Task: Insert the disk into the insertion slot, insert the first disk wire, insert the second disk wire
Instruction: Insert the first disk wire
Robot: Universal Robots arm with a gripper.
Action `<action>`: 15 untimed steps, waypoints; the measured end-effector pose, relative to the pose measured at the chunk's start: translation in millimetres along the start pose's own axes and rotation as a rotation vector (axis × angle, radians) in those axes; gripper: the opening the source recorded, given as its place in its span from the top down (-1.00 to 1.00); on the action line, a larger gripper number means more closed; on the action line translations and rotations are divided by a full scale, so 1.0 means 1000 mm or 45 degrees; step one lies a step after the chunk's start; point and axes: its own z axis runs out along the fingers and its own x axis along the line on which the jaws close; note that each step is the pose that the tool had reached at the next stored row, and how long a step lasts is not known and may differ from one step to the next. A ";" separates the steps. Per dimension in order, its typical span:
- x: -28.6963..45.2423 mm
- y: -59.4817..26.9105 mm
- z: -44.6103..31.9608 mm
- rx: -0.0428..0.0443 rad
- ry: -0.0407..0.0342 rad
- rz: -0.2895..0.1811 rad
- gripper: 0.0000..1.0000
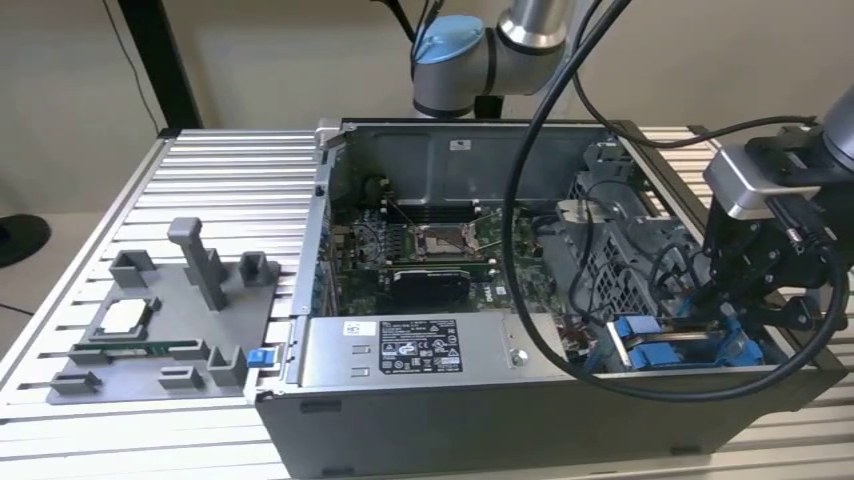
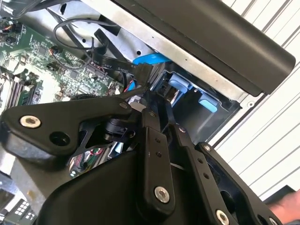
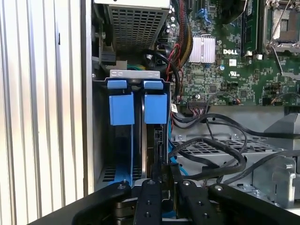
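— Well, what is hidden from you?

— Most of the disk (image 3: 155,107). It stands edge-on in the insertion slot (image 3: 142,145), so the first wrist view gives only its blue frame tab and a dark edge. Its label is out of sight. A second blue tab (image 3: 121,107) sits just beside it, on the side farther from the motherboard (image 3: 225,56).

— And the wire?

— A flat black wire (image 2: 110,63) runs from over the motherboard to a black connector (image 2: 143,71). The pincer (image 2: 154,93) has its fingers pressed close together on that connector, pinching it right at the disk's end. Whether the connector is seated in the disk I cannot tell, because the pincer's own linkage covers the joint.

— How does the arm stand?

— In the exterior view its blue-capped joint (image 1: 451,55) rises beyond the computer case (image 1: 534,420), behind the motherboard, and the frame's upper edge cuts it off. The wrist comes in from the exterior view's right, partly cut off. The pincer points down into the case corner beside the motherboard, over the blue tabs. Thick black cables (image 1: 534,200) loop from the arm across the motherboard. The case rests on a slatted counter (image 1: 227,170).
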 end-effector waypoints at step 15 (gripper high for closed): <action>0.0022 0.0012 0.0004 0.002 -0.0018 0.003 1.00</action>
